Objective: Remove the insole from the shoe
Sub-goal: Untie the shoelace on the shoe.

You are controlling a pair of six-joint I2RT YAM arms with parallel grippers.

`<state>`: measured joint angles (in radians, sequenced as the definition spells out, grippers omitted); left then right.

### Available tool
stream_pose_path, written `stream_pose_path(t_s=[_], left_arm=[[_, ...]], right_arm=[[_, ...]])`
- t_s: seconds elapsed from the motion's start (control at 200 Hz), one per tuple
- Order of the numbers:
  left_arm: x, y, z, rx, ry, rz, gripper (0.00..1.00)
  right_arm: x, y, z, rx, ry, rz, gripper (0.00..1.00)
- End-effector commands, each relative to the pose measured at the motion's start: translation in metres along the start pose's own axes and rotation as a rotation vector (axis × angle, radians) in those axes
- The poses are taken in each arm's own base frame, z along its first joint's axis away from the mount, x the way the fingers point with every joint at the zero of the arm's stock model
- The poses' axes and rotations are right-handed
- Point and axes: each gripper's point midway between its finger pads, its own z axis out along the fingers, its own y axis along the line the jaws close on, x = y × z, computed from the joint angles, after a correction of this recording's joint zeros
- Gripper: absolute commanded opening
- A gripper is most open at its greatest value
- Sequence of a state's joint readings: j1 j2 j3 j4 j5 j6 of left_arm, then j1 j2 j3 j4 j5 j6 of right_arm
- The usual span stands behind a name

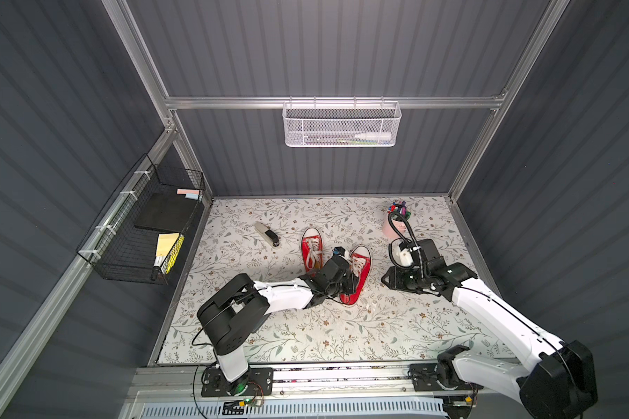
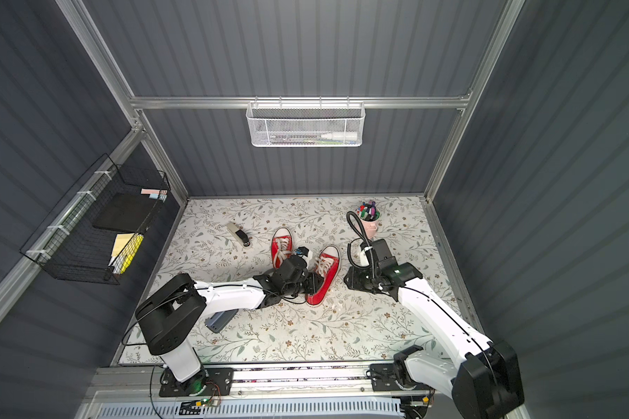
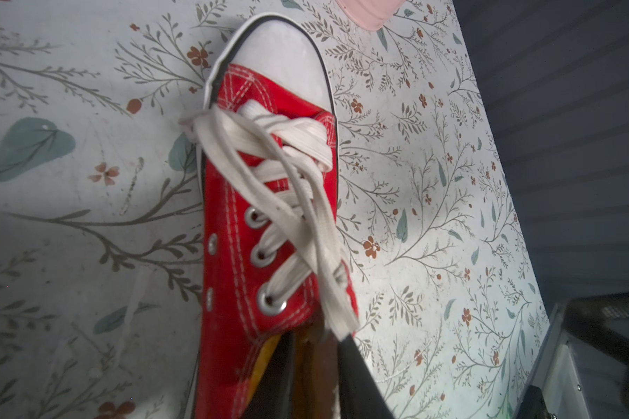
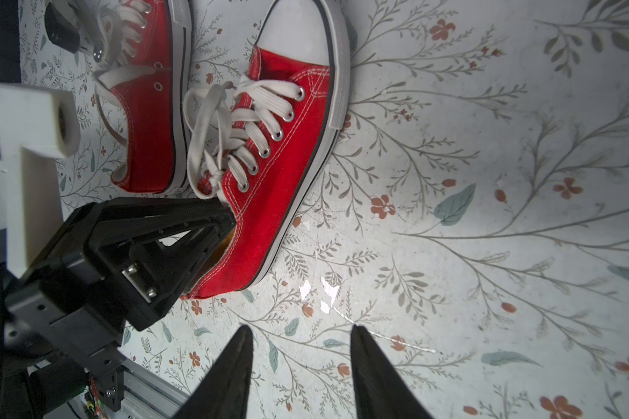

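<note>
Leftmost, noted a wire basket [image 1: 124,268] hung on the side wall, well apart from the work. Further along, found a stapler [image 1: 267,234] lying loose on the desk [image 1: 342,326], then a spare red shoe [image 1: 312,250] standing untouched, toe pointing away.

Just beside it, found the left pincer [image 4: 227,223] dipped into the heel opening of the shoe [image 1: 362,279], with the laces [image 3: 269,145] tied and one end draped over a finger in the left wrist view. Saw the fingers [image 3: 358,381] drawn narrow, with a brownish strip between them and a yellow-orange edge, taken for the insole [image 3: 266,362], showing at the collar. Judged the pincer still partly open around that edge, with no firm hold yet. Placed the insole inside the shoe, not yet drawn out.

Rightward, found the right pincer [image 4: 301,330] hovering low over bare desk near the shoe's outer side, jaws standing apart and holding nothing. Beyond it, near the back, noted a pink cup [image 1: 389,228] of markers [image 1: 398,210].

Reckoned the reach done. Reckoned the pinch, the lift, the pull clear of the collar and the set-down left to do, perhaps with the right pincer steadying the shoe.
</note>
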<state>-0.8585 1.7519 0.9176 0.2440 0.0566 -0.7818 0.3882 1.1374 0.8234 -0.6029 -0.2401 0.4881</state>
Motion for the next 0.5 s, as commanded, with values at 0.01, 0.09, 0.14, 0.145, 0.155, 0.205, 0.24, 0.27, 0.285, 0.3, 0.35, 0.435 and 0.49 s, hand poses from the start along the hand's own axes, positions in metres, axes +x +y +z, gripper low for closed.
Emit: stream_pose_path(t_s=[0.01, 0.09, 0.14, 0.145, 0.155, 0.205, 0.24, 0.27, 0.285, 0.3, 0.35, 0.435, 0.49], left_arm=[[-0.007, -0.004, 0.007, 0.015, -0.006, -0.003, 0.27], [-0.005, -0.002, 0.011, 0.015, 0.002, -0.012, 0.27], [-0.005, -0.001, 0.012, 0.020, 0.001, -0.019, 0.26], [-0.004, -0.001, 0.012, 0.020, 0.002, -0.019, 0.26], [-0.004, -0.002, 0.012, 0.022, 0.002, -0.019, 0.26], [-0.005, -0.002, 0.013, 0.030, -0.001, -0.023, 0.26], [-0.007, -0.004, 0.013, 0.038, -0.008, -0.023, 0.25], [-0.007, -0.003, 0.014, 0.041, -0.009, -0.026, 0.24], [-0.008, -0.004, 0.014, 0.045, -0.011, -0.026, 0.24], [-0.008, -0.005, 0.014, 0.049, -0.012, -0.027, 0.24], [-0.008, -0.006, 0.015, 0.061, -0.014, -0.028, 0.23], [-0.009, -0.008, 0.017, 0.077, -0.012, -0.030, 0.19], [-0.009, -0.008, 0.018, 0.081, -0.007, -0.032, 0.14]], right_arm=[[0.006, -0.003, -0.001, 0.000, 0.015, -0.004, 0.47], [0.005, -0.003, -0.001, -0.001, 0.014, -0.004, 0.46], [0.005, -0.002, -0.001, -0.005, 0.016, -0.005, 0.46], [0.005, -0.002, -0.001, -0.005, 0.016, -0.005, 0.46], [0.005, -0.002, -0.001, -0.005, 0.016, -0.004, 0.46], [0.006, -0.002, 0.000, -0.008, 0.019, -0.003, 0.46], [0.006, -0.002, 0.000, -0.009, 0.022, -0.002, 0.46], [0.007, -0.002, 0.001, -0.010, 0.026, -0.001, 0.46], [0.007, -0.002, 0.001, -0.012, 0.026, -0.001, 0.46], [0.007, -0.002, 0.001, -0.013, 0.027, -0.002, 0.46], [0.008, -0.002, 0.002, -0.013, 0.030, -0.003, 0.45], [0.008, -0.002, 0.002, -0.013, 0.031, -0.010, 0.45], [0.008, -0.002, 0.001, -0.012, 0.032, -0.012, 0.45]])
